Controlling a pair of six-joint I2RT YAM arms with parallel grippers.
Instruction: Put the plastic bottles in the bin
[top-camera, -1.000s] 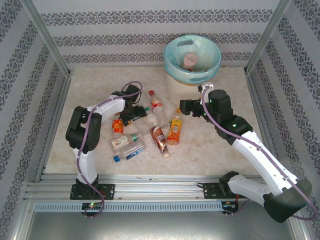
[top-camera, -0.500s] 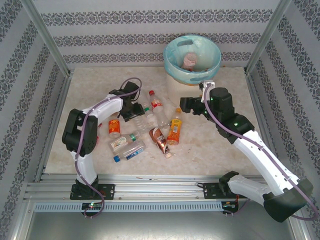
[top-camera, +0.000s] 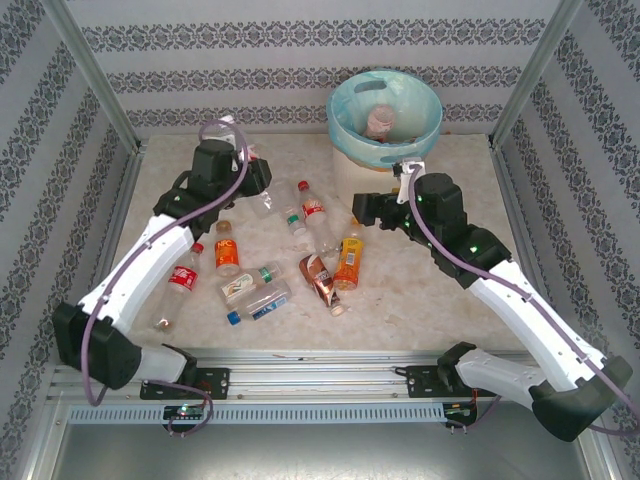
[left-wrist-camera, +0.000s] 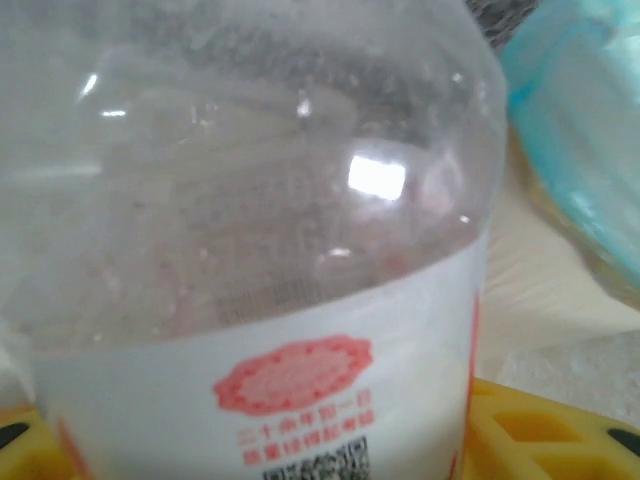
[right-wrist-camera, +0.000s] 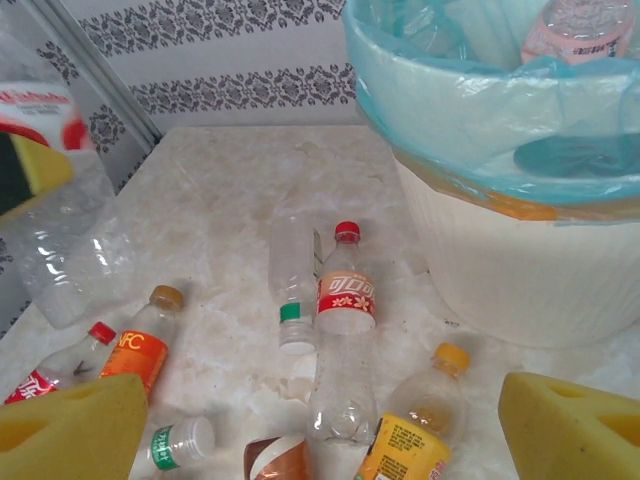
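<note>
My left gripper (top-camera: 243, 182) is shut on a clear plastic bottle (left-wrist-camera: 260, 200) with a white and red label, held up off the table; in the right wrist view that held bottle (right-wrist-camera: 62, 262) hangs at the far left. Several more plastic bottles lie on the table: a red-capped one (top-camera: 314, 215), a green-banded one (top-camera: 293, 222), a yellow-labelled one (top-camera: 348, 260) and a brown-labelled one (top-camera: 320, 280). The cream bin (top-camera: 350, 170) with its blue-green bag stands at the back, with a pink bottle (top-camera: 378, 122) inside. My right gripper (top-camera: 365, 210) is open above the cap end of the yellow-labelled bottle, beside the bin (right-wrist-camera: 520, 270).
More bottles lie left of the pile: an orange-labelled one (top-camera: 229, 250), a green-labelled one (top-camera: 248, 283), a blue-capped one (top-camera: 258, 303) and a red-labelled one (top-camera: 178, 285). Patterned walls and metal posts enclose the marble table (top-camera: 420, 300).
My left gripper closed on the clear bottle and lifted it up and back-left off the pile. The right gripper edged slightly toward the back, still open.
</note>
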